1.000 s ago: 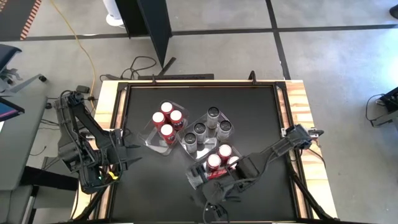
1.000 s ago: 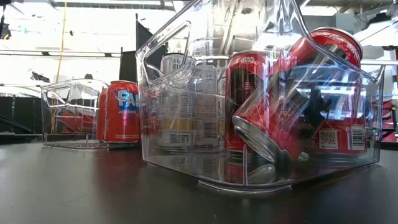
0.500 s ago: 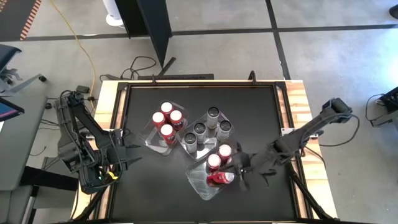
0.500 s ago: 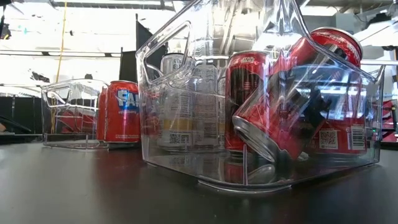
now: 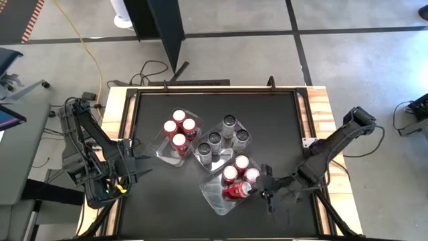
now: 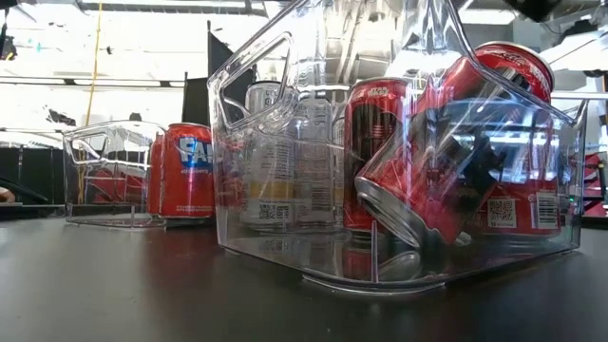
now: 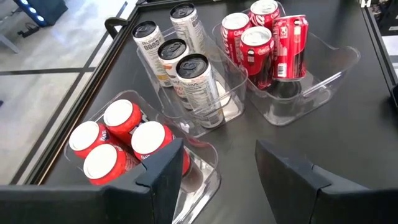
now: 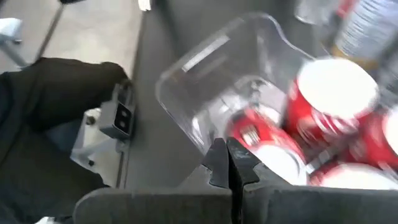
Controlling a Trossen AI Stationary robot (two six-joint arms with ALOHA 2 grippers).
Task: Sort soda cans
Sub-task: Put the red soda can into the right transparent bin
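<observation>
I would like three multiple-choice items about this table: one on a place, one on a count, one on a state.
1. Where is the tipped red can?
A. in the tray nearest the right gripper
B. on the bare table
C. in the middle tray

2. How many silver cans are in the middle tray?
A. two
B. four
C. six

3. How do the right gripper's jaws stand?
A. wide open
B. shut on a can
C. shut, holding nothing

Answers:
1. A: the high view shows it lying on its side in that tray, beside three upright red cans.
2. B: the left wrist view shows four dark tops in that tray.
3. C: the right wrist view shows the fingers pressed together outside the tray, with nothing between them.
</observation>
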